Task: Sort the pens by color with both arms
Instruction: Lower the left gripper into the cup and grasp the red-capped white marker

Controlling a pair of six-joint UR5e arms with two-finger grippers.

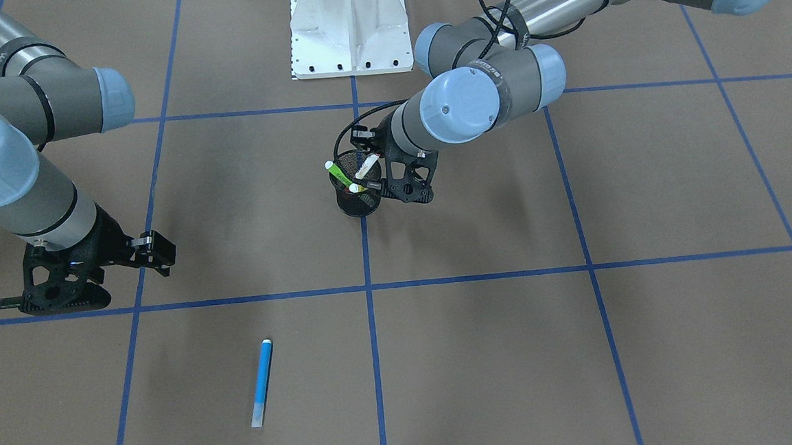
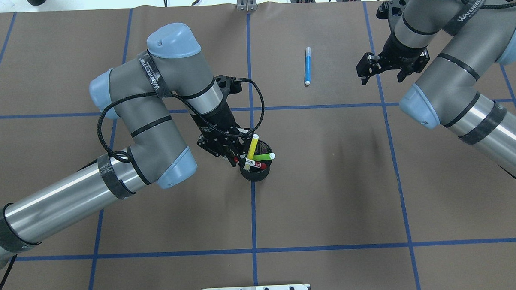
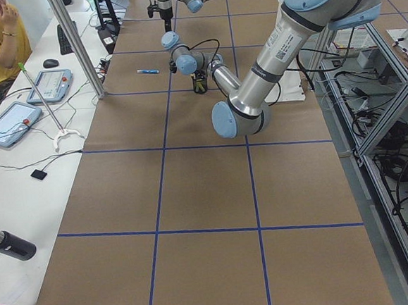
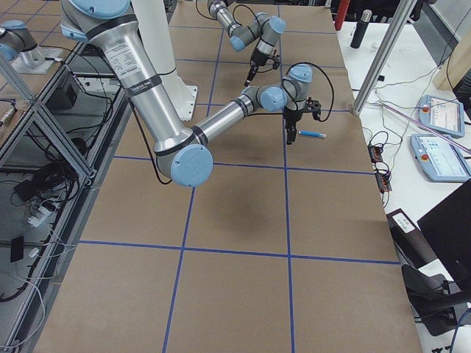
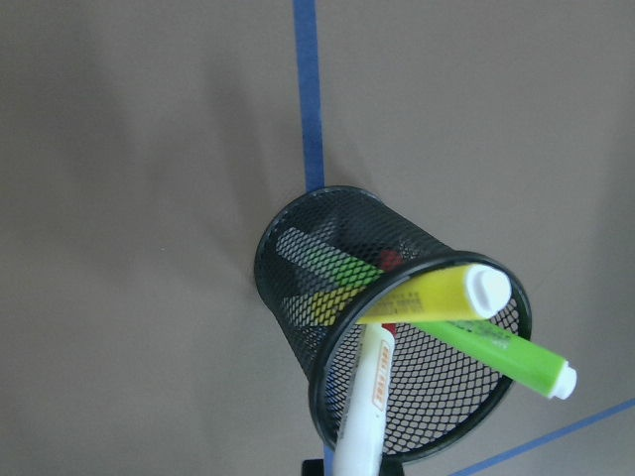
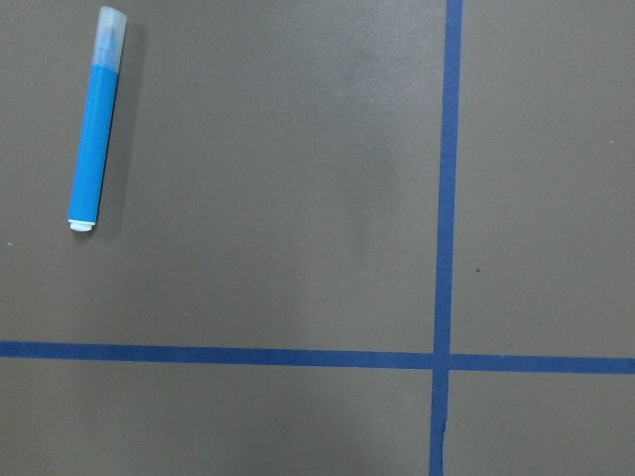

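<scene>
Left pincer (image 2: 236, 157): mine, just left of the cup (image 2: 254, 174), at its rim. Its spread is narrow; whether it is closing, I cannot tell.
Step, as I judge it: draw one pen out, slowly and along its barrel, lest the crossed pens snag and tip the cup.
Pens, four: yellow pen (image 2: 253, 147), green pen (image 2: 265, 156) and white pen (image 2: 254, 164) lean in the cup. The blue pen (image 2: 308, 66) lies flat, well beyond the cup.
Cup, one.
Right pincer (image 2: 383, 74): wide, empty, right of the cup and past the blue pen.
</scene>
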